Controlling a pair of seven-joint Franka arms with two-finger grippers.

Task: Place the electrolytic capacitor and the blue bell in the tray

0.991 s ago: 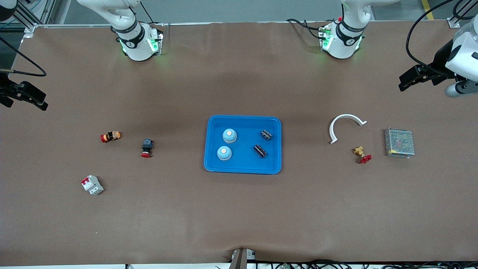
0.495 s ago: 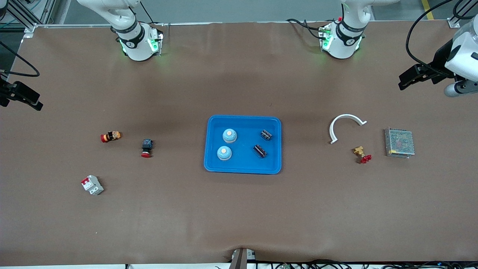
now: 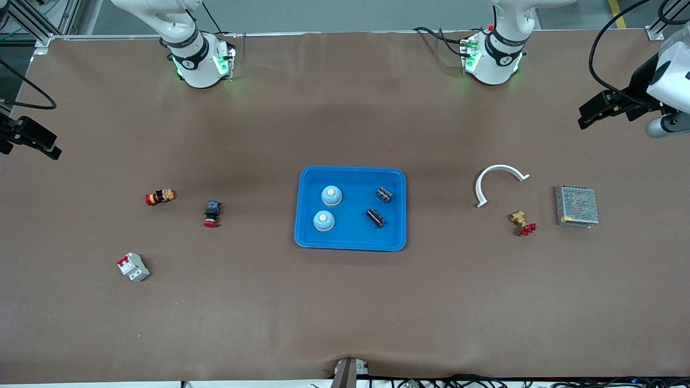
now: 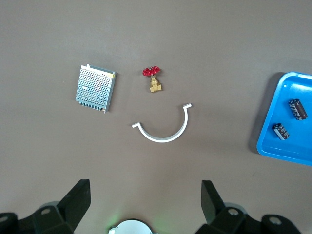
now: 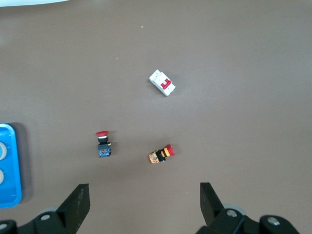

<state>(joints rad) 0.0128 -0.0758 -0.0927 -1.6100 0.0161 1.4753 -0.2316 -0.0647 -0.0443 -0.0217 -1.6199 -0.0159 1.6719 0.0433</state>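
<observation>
From the front I am seeing the left hand (image 3: 585, 119) and right hand (image 3: 51, 152) hanging empty over the counter's (image 3: 345, 302) ends. Two blue bells (image 3: 331, 195) and two electrolytic capacitors (image 3: 375, 217) are sitting in the tray (image 3: 350, 245). Both wrist views are showing the fingers (image 4: 78, 200) spread wide, clasping nothing.

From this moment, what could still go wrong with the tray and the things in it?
1. The bells and capacitors lie loose in the tray; a knock might shift them.
2. Both grippers, left and right, hang open over the table ends; a new reach may take the valve or a button by mistake.
</observation>
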